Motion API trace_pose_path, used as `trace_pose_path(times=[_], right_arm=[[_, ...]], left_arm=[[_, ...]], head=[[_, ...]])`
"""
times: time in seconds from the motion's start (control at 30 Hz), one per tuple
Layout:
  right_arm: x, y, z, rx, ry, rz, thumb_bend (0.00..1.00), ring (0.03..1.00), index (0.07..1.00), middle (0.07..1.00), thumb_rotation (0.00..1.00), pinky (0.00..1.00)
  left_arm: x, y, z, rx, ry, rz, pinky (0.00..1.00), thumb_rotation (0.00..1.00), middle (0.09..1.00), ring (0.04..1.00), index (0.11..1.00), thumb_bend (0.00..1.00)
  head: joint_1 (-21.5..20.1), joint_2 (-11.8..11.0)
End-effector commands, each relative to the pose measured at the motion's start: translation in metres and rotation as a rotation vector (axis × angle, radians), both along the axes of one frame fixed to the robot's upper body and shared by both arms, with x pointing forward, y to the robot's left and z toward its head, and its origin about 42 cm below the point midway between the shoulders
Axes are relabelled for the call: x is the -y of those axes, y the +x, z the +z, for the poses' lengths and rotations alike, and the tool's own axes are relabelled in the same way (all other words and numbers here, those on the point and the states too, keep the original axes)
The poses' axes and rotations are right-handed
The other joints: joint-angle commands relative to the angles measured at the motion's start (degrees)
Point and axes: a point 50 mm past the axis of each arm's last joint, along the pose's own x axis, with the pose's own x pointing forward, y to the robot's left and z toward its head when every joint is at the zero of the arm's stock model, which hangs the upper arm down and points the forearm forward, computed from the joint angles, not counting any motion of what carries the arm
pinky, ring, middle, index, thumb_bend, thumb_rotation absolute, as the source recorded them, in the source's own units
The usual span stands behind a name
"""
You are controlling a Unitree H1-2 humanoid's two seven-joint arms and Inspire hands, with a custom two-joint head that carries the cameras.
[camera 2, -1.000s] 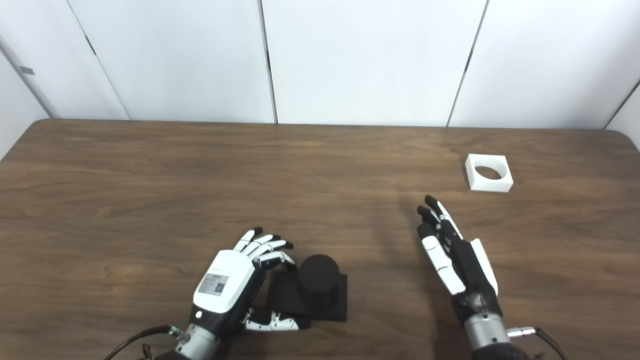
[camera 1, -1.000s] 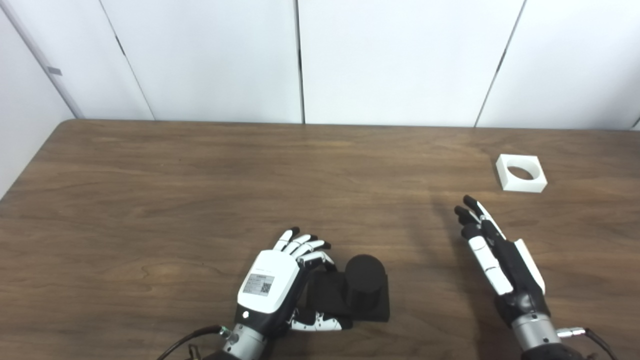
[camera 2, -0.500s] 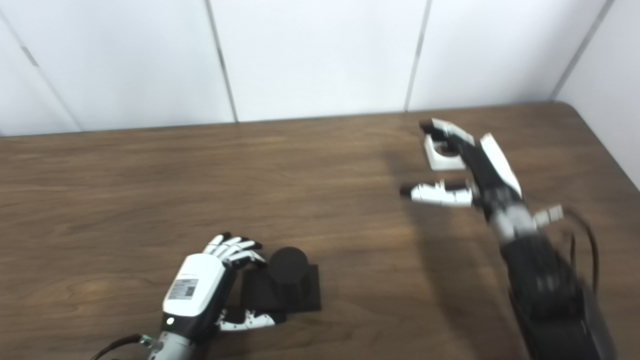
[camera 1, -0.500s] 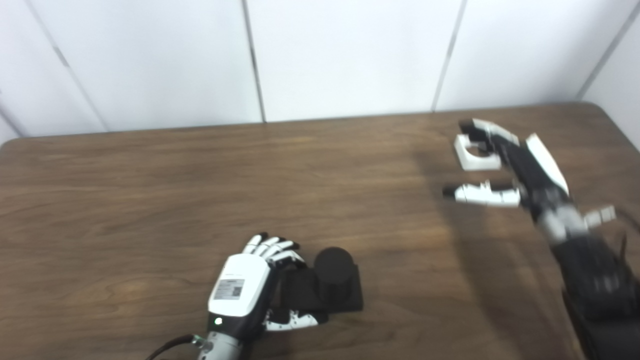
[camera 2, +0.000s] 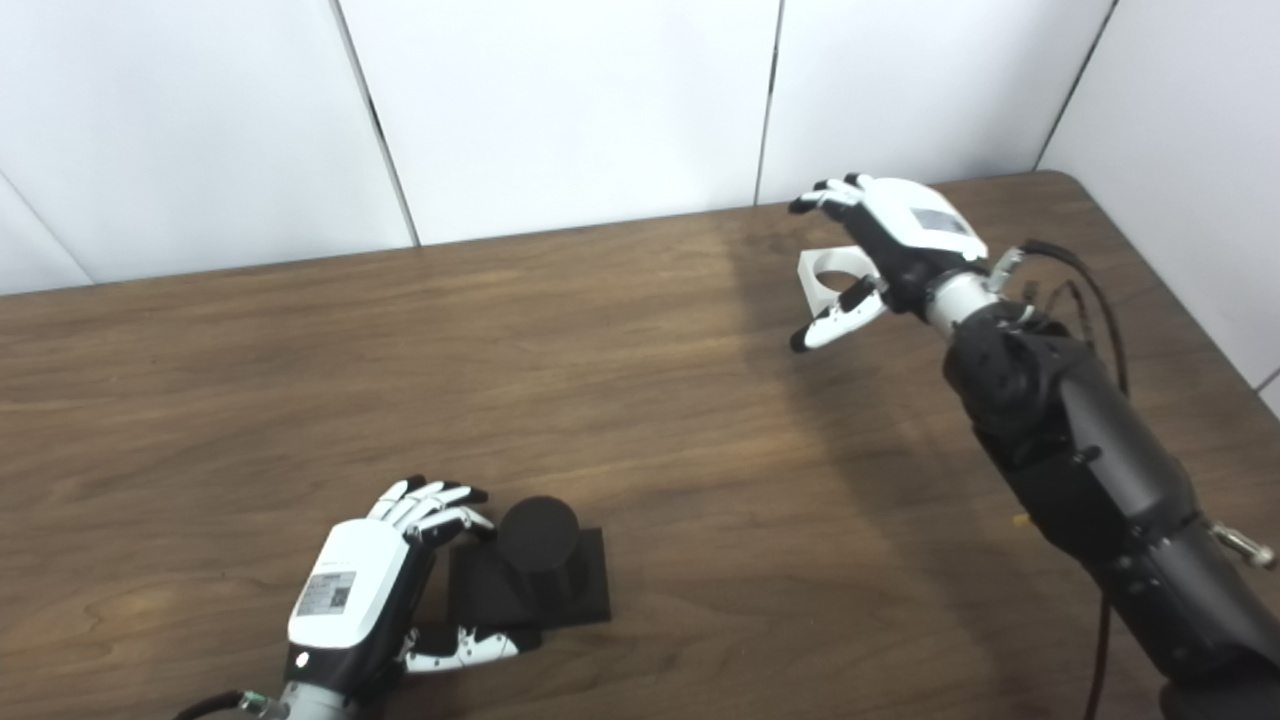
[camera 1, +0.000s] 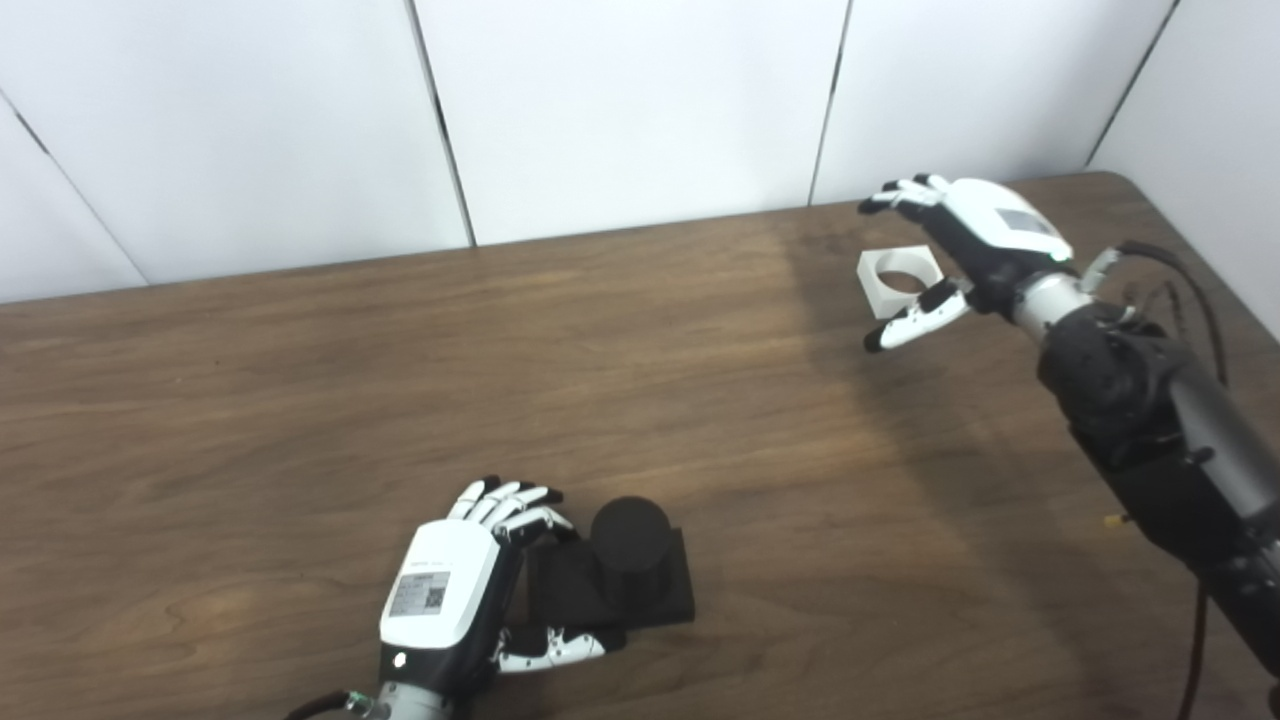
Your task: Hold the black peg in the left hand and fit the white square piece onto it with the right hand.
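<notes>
1. The peg (camera 1: 628,545) is a black cylinder standing upright on a black square base, which lies flat on the brown wood-grain worktop (camera 1: 300,400) near its front edge, left of the middle.
2. The left hand (camera 1: 455,595) lies at the left side of the peg's base, with the white back of the hand turned up.
3. Its fingers (camera 1: 515,500) curl toward the far left corner of the base, and its thumb lies along the base's front edge. They are spread loosely around the base; I cannot tell whether they press on it, and the base sits flat on the worktop.
4. The white piece (camera 1: 898,281) is a square block with a round hole through it. It lies flat near the far right corner of the worktop, well apart from the peg.
5. The right hand (camera 2: 893,245) hangs over the white piece, with the back of the hand up and the arm stretched in from the lower right.
6. Its fingers (camera 2: 825,192) are spread apart: they reach beyond the far edge of the piece, while the thumb points out in front of its near edge. The piece shows between them, and the hand has no grip on it.
7. Plain white wall panels stand behind the worktop.
</notes>
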Motion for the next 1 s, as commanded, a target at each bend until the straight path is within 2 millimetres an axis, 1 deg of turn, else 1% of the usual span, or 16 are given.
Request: trace_pose_path(times=[0.0,0.2,0.27,0.4,0.6,0.73,0.97], right_arm=[[0.010,0.016,0.036,0.097,-0.100,0.000,0.92,1.000,0.865,0.968,0.24,1.00],[0.017,0.041,0.036,0.067,-0.189,-0.020,0.94,1.000,0.844,0.967,0.24,1.00],[0.017,0.047,0.035,0.050,-0.219,-0.020,0.95,1.000,0.845,0.970,0.26,1.00],[0.017,0.057,0.032,0.021,-0.250,-0.031,0.95,1.000,0.848,0.974,0.26,1.00],[0.020,0.069,0.025,-0.017,-0.268,-0.053,0.93,1.000,0.852,0.975,0.25,1.00],[0.023,0.073,0.022,-0.036,-0.279,-0.057,0.94,1.000,0.842,0.971,0.22,1.00],[0.028,0.082,0.016,-0.076,-0.306,-0.063,0.95,1.000,0.835,0.968,0.23,1.00]], left_arm=[[-0.014,-0.011,-0.019,-0.089,0.092,-0.008,0.92,0.05,0.800,0.851,0.487,0.51],[-0.015,-0.012,-0.019,-0.087,0.092,-0.010,0.91,0.05,0.797,0.847,0.487,0.51],[-0.015,-0.012,-0.019,-0.087,0.093,-0.009,0.91,0.05,0.798,0.847,0.487,0.51],[-0.015,-0.011,-0.019,-0.083,0.095,-0.009,0.91,0.05,0.798,0.845,0.487,0.51],[-0.015,-0.010,-0.018,-0.074,0.104,-0.008,0.90,0.05,0.797,0.842,0.486,0.52],[-0.014,-0.010,-0.018,-0.069,0.108,-0.008,0.90,0.05,0.800,0.847,0.486,0.52],[-0.014,-0.010,-0.016,-0.058,0.105,-0.006,0.90,0.05,0.799,0.847,0.486,0.52]], head=[[0.05,0.00],[-0.19,-0.26],[-0.19,-0.26],[-1.38,-0.77],[-1.57,-1.11],[-1.42,-1.05],[-1.64,-1.19]])
